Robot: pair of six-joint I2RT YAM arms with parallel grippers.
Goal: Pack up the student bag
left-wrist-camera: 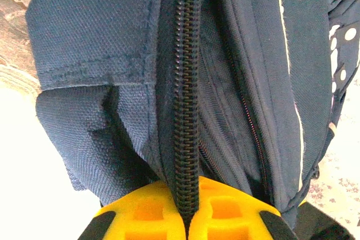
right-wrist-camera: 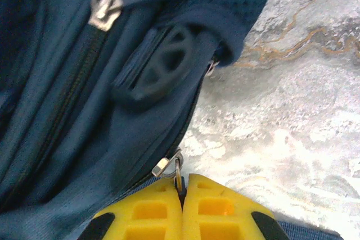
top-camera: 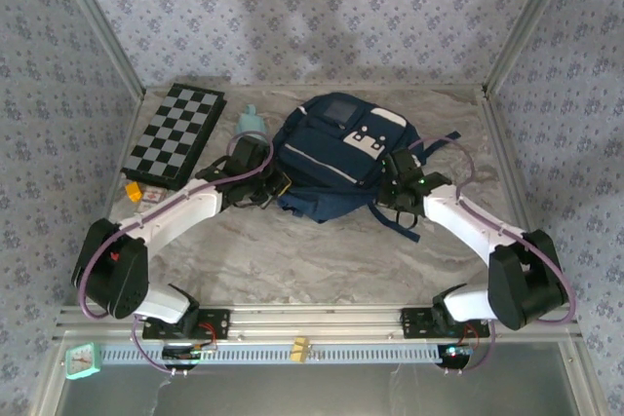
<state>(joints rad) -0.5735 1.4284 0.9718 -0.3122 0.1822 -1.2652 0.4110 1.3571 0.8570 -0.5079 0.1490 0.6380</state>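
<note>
Chessboard, perhaps a bottle, lie beside student bag.

Soft, even light fell from above in the overhead view, and the student bag threw only a faint shadow on the marbled tabletop just in front of it. A broad dim shadow lay on the patterned wall behind the bag. In the left wrist view the surface left of the bag was blown out to white, though the zipper was sharp. In the right wrist view the tabletop right of the bag glared pale, and the bag's fabric looked slightly soft
</note>
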